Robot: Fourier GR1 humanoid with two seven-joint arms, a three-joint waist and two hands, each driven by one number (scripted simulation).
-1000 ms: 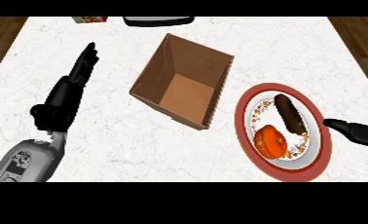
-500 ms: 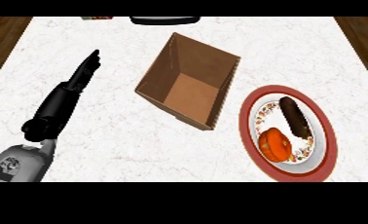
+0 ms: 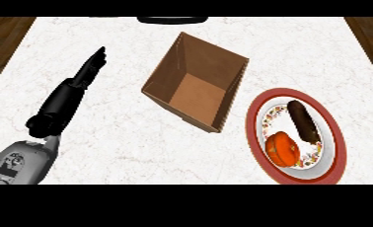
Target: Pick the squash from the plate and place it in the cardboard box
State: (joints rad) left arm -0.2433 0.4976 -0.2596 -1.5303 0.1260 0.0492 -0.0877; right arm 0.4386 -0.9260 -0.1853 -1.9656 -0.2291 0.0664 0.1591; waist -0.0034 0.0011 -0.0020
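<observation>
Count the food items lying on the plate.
2: the orange squash on the lower left part of the plate, and a dark brown oblong piece toward its upper right. Nothing looks hidden.

L hand (image 3: pixel 69 95) open, fingers straight; R out of view

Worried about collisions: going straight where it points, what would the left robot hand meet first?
Nothing clearly: the left robot hand aims left of the cardboard box, over bare counter, possibly nearing the dark object beyond.

box (image 3: pixel 197 85) top open; bare counter (image 3: pixel 131 142) between box, plate (image 3: pixel 255 127)
</observation>
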